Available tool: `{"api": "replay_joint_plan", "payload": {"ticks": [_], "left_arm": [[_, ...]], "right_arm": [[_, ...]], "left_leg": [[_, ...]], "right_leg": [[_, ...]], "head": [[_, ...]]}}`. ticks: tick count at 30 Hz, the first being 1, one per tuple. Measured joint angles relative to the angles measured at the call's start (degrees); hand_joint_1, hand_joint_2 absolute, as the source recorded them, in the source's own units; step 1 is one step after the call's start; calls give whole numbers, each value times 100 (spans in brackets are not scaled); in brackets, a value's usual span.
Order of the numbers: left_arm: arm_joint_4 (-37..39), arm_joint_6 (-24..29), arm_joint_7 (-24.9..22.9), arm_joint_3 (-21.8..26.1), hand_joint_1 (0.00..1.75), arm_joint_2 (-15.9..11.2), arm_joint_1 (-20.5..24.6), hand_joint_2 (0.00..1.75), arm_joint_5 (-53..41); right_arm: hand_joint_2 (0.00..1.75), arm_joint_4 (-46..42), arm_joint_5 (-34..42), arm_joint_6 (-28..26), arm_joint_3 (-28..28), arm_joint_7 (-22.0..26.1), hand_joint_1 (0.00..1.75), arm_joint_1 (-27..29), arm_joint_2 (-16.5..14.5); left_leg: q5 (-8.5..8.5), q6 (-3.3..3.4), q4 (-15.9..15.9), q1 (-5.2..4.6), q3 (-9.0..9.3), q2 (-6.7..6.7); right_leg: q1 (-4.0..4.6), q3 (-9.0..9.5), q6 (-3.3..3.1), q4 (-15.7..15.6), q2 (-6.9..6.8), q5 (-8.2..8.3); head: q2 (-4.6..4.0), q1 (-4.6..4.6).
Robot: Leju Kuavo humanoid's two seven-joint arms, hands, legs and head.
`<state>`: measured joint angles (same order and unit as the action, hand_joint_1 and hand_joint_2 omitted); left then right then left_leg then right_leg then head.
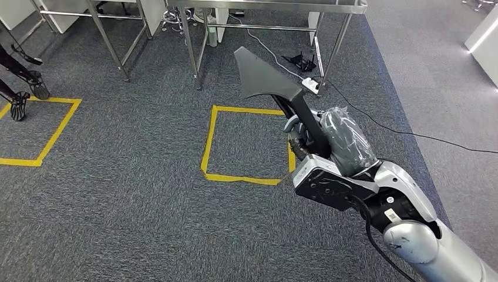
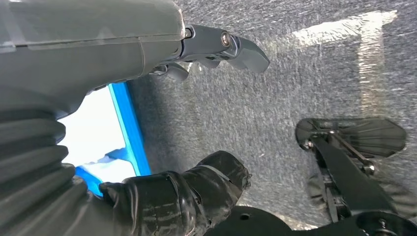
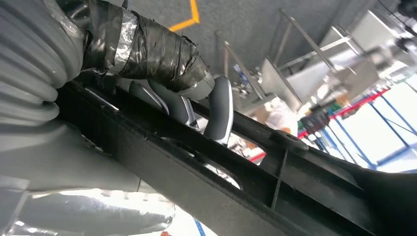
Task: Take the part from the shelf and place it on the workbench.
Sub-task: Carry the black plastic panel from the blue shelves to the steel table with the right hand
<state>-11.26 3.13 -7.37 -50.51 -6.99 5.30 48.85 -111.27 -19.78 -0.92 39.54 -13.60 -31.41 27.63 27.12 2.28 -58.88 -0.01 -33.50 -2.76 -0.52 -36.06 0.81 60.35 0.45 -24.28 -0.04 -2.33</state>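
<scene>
My right hand [image 1: 336,140] grips a long black plastic part [image 1: 265,75] by its narrow stem. The part's wide, flared end points up and away from me, over the grey carpet. In the right wrist view the part [image 3: 231,191] runs as a ribbed black bar across the hand, with the fingers [image 3: 219,110] curled over its edge and the taped thumb above. In the left wrist view my left hand [image 2: 123,44] hangs over the carpet. Its fingers [image 2: 231,46] and taped thumb [image 2: 201,189] are apart with nothing between them.
A yellow tape square [image 1: 208,141] marks the carpet just left of the held part, and another [image 1: 56,132] lies at far left. Steel table legs [image 1: 194,50] stand at the back. A white power strip [image 1: 310,86] and black cable [image 1: 411,134] lie beyond the part.
</scene>
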Motion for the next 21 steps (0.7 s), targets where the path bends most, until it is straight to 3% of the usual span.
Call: {"api": "replay_joint_plan", "payload": {"ticks": [4, 5, 6, 8, 9, 10, 11, 13, 14, 15, 18, 20, 21], "left_arm": [[0, -5, -10, 0, 0, 4, 11, 175, 4], [0, -7, -14, 0, 0, 3, 12, 175, 5], [0, -8, -19, 0, 0, 2, 21, 175, 7], [0, -9, -24, 0, 0, 2, 28, 175, 7], [0, -9, -26, -1, 0, 3, 32, 175, 4], [0, -9, -28, -1, 0, 3, 21, 175, 1], [0, -9, -29, -2, 0, 2, 9, 175, -3], [1, -8, -26, -2, 0, 0, -11, 175, -8], [2, -8, -21, -2, 0, -2, -10, 175, -10], [3, -7, -14, -2, 0, -2, -7, 175, -14], [4, -7, 1, -2, 0, -1, 1, 175, -24], [4, -7, 7, -2, 0, -2, 5, 175, -27], [4, -8, 9, -2, 0, -3, 10, 175, -31]], "right_arm": [[175, -2, -4, -11, -4, -5, 175, -3, 1], [175, -9, -6, -17, -14, -11, 175, 3, 2], [175, -26, -10, -22, -30, -17, 175, 10, 4], [175, -59, -23, -27, -61, -41, 175, 40, 7], [175, -69, -31, -28, -68, -56, 175, 53, 7], [175, -73, -39, -28, -68, -74, 175, 66, 7], [175, -80, -45, -29, -68, -90, 175, 75, 7], [175, -98, -58, -32, -69, -116, 175, 82, 8], [175, -108, -63, -33, -70, -127, 175, 82, 12], [175, -117, -67, -34, -71, -136, 175, 85, 17], [175, -151, -74, -37, -75, -152, 175, 90, 37], [175, -175, -83, -38, -79, -153, 175, 83, 45], [175, -181, -93, -38, -80, -160, 175, 84, 45]], "left_leg": [[1, -25, -11, -10, 22, -20], [10, -57, -22, -15, 38, -27], [101, -117, -302, -5, -112, 27], [397, -248, -1121, 24, -594, 156], [496, -291, -1476, 46, -858, 225], [441, -300, -1461, 55, -940, 235], [248, -293, -1207, 59, -892, 242], [-238, -247, -477, 46, -684, 270], [-345, -218, -225, 31, -591, 284], [-392, -187, -81, 15, -534, 292], [-323, -82, -1, 9, -397, 269], [-276, -10, 28, 18, -259, 252], [-242, 17, 38, 18, -210, 246]], "right_leg": [[26, -37, -15, -54, 16, -149], [24, -5, -47, -88, 17, -160], [17, 75, -99, -130, 1, -179], [-9, 277, -191, -176, -36, -199], [-12, 365, -208, -188, -53, -262], [-14, 429, -202, -188, -56, -314], [-15, 498, -192, -188, -57, -365], [-10, 616, -156, -185, -62, -470], [-3, 653, -123, -186, -65, -518], [4, 691, -84, -190, -70, -557], [8, 776, 25, -108, -77, -589], [-8, 593, 64, 287, -68, -643], [-14, 374, 75, 629, -62, -735]], "head": [[0, -18], [0, -25], [0, -37], [0, -54], [0, -60], [0, -61], [0, -61], [0, -59], [0, -56], [0, -51], [0, -38], [0, -29], [0, -25]]}}
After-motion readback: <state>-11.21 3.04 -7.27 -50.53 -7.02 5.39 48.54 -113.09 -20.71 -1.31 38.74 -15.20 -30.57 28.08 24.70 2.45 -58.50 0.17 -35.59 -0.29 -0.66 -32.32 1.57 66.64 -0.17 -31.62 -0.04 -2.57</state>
